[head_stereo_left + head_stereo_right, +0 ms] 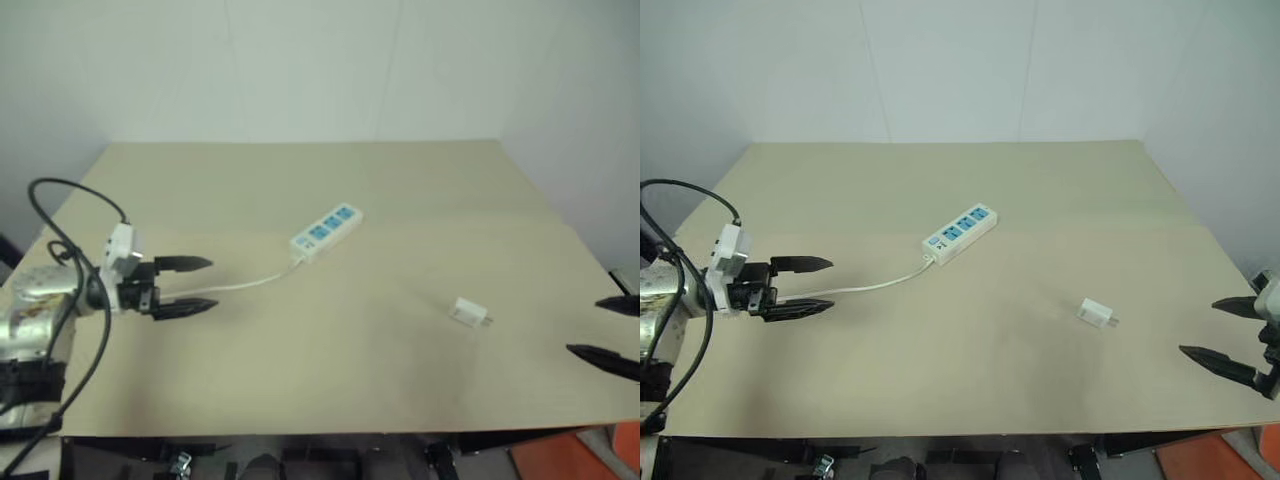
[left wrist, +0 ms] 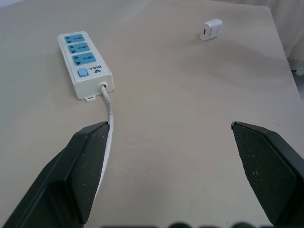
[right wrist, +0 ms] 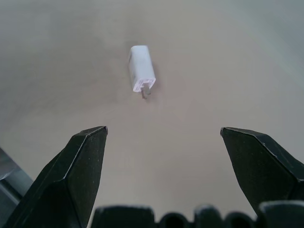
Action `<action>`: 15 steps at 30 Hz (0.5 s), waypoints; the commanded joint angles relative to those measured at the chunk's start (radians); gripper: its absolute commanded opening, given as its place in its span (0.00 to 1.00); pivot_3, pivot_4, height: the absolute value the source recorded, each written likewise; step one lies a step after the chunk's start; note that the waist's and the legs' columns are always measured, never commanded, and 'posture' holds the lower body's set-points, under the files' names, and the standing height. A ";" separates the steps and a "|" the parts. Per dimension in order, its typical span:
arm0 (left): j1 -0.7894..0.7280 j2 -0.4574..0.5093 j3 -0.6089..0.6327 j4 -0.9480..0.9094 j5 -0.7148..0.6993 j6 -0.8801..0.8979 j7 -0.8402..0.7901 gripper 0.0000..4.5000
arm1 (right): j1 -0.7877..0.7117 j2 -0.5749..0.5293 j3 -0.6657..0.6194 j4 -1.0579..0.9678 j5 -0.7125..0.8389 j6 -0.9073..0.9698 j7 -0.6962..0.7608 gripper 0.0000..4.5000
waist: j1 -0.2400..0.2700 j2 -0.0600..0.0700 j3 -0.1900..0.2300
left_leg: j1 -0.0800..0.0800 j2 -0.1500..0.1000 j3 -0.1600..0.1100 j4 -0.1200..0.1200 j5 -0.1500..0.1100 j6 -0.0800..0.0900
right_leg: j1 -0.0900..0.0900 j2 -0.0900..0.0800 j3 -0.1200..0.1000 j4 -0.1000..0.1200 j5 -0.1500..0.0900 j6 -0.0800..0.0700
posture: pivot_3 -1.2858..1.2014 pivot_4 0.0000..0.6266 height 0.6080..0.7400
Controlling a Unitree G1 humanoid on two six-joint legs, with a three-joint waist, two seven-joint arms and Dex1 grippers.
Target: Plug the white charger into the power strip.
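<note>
Power strip (image 1: pixel 327 231) — left of, behind charger (image 1: pixel 468 312)

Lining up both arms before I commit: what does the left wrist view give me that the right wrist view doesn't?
Left wrist view: the power strip with its blue sockets and switch, and its cord running back beside one finger of the open left hand.

Right wrist view: the charger's metal prongs, pointing toward the open right hand.

Both: the white charger, lying loose on the tan table, unplugged and clear of both hands.
</note>
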 commanded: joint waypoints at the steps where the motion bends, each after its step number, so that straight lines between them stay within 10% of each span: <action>1: 0.005 0.013 0.024 -0.037 -0.004 -0.040 0.005 1.00 | -0.007 0.001 -0.024 -0.003 0.032 0.024 -0.002 1.00 | 0.001 0.000 0.000 | 0.000 0.000 0.000 0.000 0.000 0.000 | 0.000 0.000 0.000 0.000 0.000 0.000 | 0.52 0.24 1.00; 15: -0.033 0.027 0.016 -0.030 -0.032 0.045 0.040 1.00 | 0.007 0.034 -0.021 -0.022 0.055 0.028 -0.029 1.00 | 0.001 0.000 0.000 | 0.000 0.000 0.000 0.000 0.000 0.000 | 0.000 0.000 0.000 0.000 0.000 0.000 | 0.52 0.24 1.00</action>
